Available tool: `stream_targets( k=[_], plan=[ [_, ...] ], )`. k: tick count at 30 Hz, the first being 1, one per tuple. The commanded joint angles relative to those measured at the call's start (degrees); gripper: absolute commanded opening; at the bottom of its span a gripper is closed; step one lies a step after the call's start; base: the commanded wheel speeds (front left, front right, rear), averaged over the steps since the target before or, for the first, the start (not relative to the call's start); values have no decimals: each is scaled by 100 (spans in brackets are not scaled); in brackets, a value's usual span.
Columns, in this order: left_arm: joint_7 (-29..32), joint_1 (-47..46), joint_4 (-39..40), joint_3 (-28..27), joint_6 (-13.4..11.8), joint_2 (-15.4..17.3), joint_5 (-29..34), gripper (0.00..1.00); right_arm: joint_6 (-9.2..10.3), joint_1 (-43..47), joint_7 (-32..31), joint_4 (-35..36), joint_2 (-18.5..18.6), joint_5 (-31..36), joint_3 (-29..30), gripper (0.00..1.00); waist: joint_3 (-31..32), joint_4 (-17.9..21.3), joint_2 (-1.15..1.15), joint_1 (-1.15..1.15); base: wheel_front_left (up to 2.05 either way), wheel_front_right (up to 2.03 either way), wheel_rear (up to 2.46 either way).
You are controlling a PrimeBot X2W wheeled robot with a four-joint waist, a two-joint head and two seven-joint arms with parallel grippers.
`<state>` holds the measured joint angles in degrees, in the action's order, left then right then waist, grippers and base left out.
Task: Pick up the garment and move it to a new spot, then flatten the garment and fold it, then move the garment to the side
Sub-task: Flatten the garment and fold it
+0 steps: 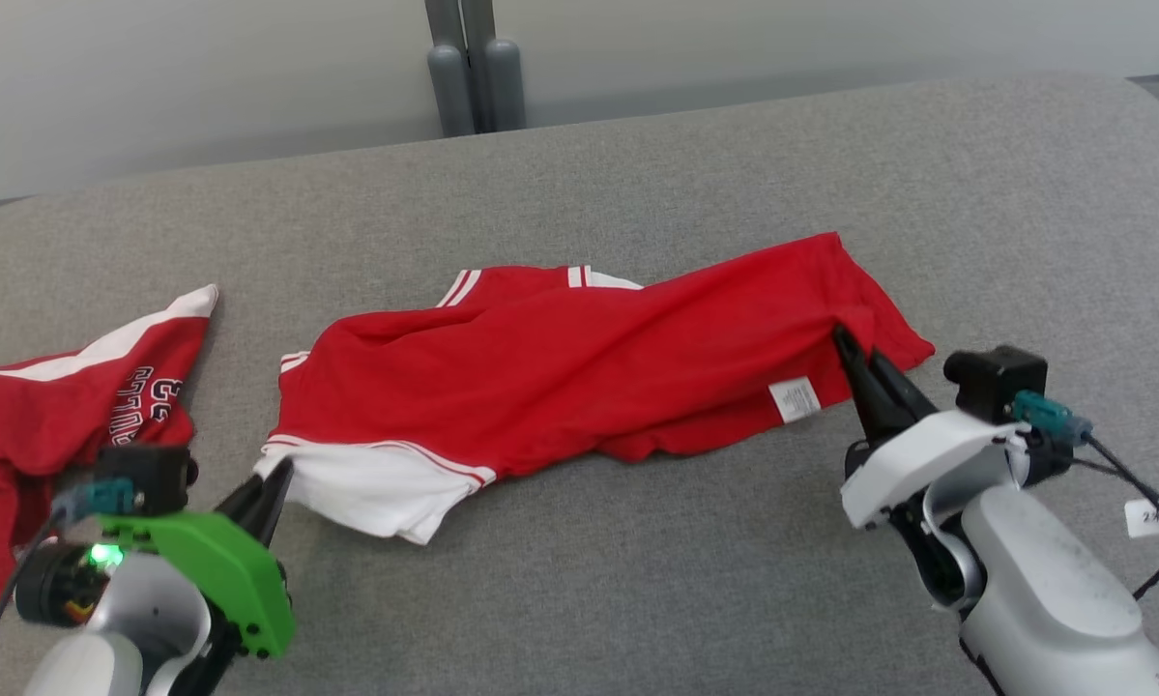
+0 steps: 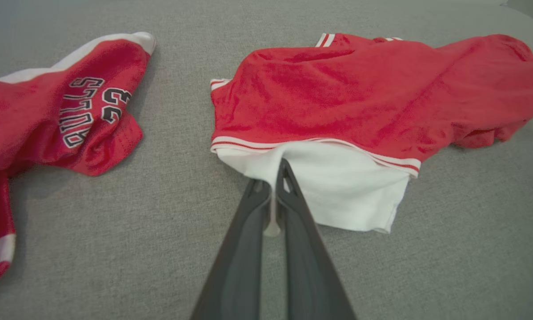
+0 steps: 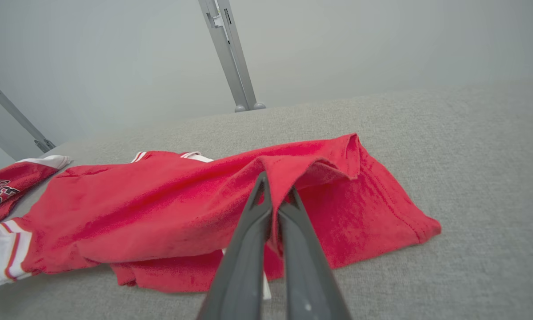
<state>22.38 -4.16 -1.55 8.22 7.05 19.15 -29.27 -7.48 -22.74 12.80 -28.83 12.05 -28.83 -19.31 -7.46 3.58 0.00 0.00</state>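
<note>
Step in hand: the robot is gripping the garment (image 1: 579, 377) for the pick-up. Both pinches look set, but most of the cloth is resting on the desk (image 1: 734, 580), so the lift seems only just begun.
Garment: it is lying crumpled across the middle of the desk, stretching from left to right, with its white part toward the near-left.
Left end effector (image 1: 268, 498): its fingers are pressing together on the white cloth, and in the left wrist view a sliver of white is showing between them (image 2: 273, 218).
Right end effector (image 1: 859, 367): its fingers are clamping a raised fold of red hem, just beside the white care label (image 1: 795, 399).
Next move: probably raising both ends evenly and keeping them apart so the cloth is hanging taut rather than dragging.
Open room: bare grey is lying along the near edge and toward the far-right corner.
Crowding: a second red jersey (image 1: 67, 406) is sitting near the left edge, so moving that way is risky.
Far edge: grey posts (image 1: 473, 68) are standing just behind it.
</note>
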Motion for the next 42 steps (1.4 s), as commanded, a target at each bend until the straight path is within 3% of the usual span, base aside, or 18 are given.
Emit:
stream_targets(
  k=[1,8,12,16,24,32,42],
  plan=[
    [150,-302,61,92,31,38,-129,0,-3,-182,45,43,92,43,-31,0,-121,0,0,0,0,0,0],
    [1935,-2041,-283,794,50,476,-947,0,-3,-1237,-293,-7,275,-22,-296,0,-680,-85,0,0,0,0,0],
    [2364,-3200,-502,1046,47,737,-1201,0,-3,-2142,-570,-14,387,-279,-607,0,-1119,-40,0,0,0,0,0],
    [2082,-4321,-801,1241,48,898,-1111,0,-3,-3110,-688,-111,489,-854,-874,0,-1558,8,0,0,0,0,0],
    [1470,-6396,-1978,1775,48,993,-1055,0,-2,-5059,-512,-761,811,-1343,-1423,0,-2260,-45,0,0,0,0,0],
    [2265,-8200,-3326,1920,42,865,-1281,0,-2,-6780,-962,-1510,940,-1712,-1934,0,-2755,-145,0,0,0,0,0],
    [1508,-9813,-4118,2001,33,701,-842,0,-2,-8466,-485,-2127,882,-1684,-2224,0,-2830,-223,0,0,0,0,0]
  ],
)
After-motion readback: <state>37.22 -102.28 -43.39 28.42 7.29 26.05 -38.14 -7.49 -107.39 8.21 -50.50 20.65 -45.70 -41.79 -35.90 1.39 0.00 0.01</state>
